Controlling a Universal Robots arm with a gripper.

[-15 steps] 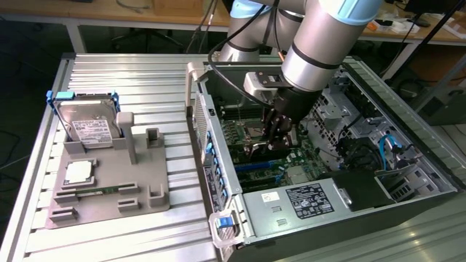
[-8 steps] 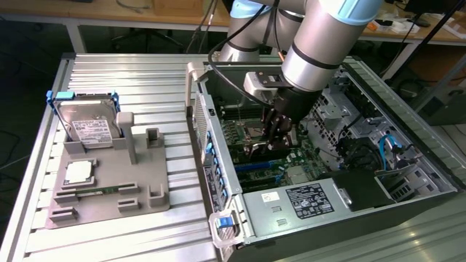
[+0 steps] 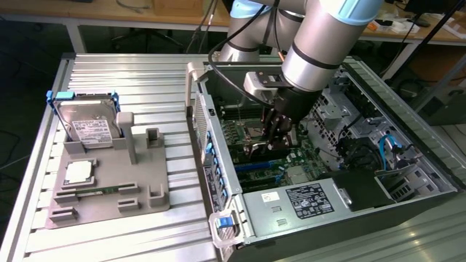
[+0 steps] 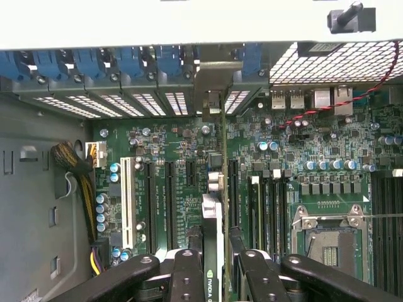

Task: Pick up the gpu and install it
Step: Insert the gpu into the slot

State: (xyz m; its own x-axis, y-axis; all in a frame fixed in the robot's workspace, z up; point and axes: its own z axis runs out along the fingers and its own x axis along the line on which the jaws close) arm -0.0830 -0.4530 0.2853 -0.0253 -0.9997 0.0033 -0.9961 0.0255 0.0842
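Note:
The gpu shows edge-on in the wrist view, a thin dark card running from between my fingers up to its silvery bracket at the case's rear slot openings. My gripper is shut on the card's near end. In the exterior view, the gripper reaches down inside the open computer case, with the gpu just over the motherboard. The card lines up along the long black expansion slots. Whether it touches a slot cannot be told.
Left of the case, a grey fixture holds a silver hard drive in a blue frame, a processor and a green RAM stick. Inside the case are the power supply, drive cages and cables.

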